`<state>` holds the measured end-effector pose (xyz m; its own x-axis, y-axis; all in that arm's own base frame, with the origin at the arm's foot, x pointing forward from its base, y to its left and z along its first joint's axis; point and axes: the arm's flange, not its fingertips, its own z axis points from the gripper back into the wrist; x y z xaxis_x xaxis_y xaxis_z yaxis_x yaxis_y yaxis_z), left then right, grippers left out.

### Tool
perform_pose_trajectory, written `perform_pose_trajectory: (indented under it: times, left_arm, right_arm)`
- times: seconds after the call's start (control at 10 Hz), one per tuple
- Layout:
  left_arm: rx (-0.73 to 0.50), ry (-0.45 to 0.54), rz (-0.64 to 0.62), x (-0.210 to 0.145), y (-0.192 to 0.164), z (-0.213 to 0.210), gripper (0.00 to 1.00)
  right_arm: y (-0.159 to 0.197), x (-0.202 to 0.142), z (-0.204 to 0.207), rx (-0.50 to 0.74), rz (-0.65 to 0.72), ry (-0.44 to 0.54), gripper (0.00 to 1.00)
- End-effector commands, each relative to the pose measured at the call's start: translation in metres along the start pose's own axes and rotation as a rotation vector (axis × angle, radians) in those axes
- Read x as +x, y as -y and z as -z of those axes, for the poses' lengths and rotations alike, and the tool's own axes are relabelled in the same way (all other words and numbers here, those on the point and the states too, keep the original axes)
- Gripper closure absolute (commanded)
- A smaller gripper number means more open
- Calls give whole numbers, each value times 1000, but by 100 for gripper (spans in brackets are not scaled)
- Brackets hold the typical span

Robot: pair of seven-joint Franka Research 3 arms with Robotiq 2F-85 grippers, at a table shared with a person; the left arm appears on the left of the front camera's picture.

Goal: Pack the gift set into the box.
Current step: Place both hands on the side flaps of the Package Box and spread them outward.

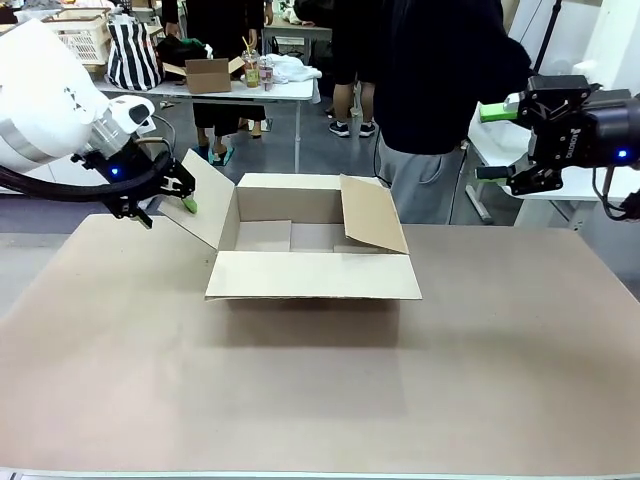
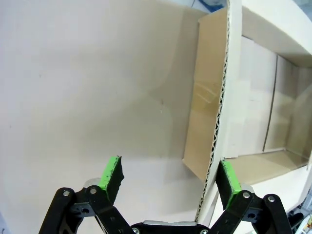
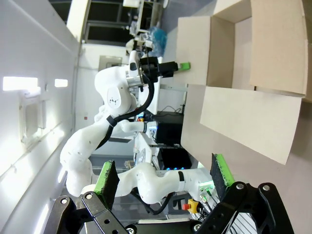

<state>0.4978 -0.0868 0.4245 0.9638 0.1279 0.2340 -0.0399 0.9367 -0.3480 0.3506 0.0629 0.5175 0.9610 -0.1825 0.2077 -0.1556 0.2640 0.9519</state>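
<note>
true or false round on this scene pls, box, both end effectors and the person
1. The box stands upright with its top flaps open. True.
2. The right end effector grips the box's right flap. False: it is open and holds nothing, raised off to the side and apart from the box.
3. The left end effector is open, with the edge of the box's left flap between its fingers. True.
4. The box stands at the table's near edge. False: it stands toward the far side, with bare table in front of it.
5. A person stands at the far side, behind the box. True.
</note>
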Motion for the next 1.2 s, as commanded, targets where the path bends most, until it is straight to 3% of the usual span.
perform_pose_trajectory:
  times: [0.0, 0.1, 0.2, 0.5, 0.9, 1.1]
  left_arm:
    - [47, 17, -12, 3, 3, -2, 0]
    - [47, 17, -12, 3, 3, -2, 0]
    - [47, 17, -12, 3, 3, -2, 0]
    - [47, 17, -12, 3, 3, -2, 0]
    - [47, 17, -12, 3, 3, -2, 0]
    - [47, 17, -12, 3, 3, -2, 0]
  right_arm:
    - [-1, 3, 4, 28, -23, 11, 0]
    - [0, 0, 0, 0, 0, 0, 0]
    - [-4, 15, 31, -182, 54, -65, 0]
    - [-41, 61, 116, -611, 2, -221, 0]
    - [-44, 71, 237, -1012, -153, -206, 0]
    - [-38, 54, 285, -1218, -304, -100, 0]
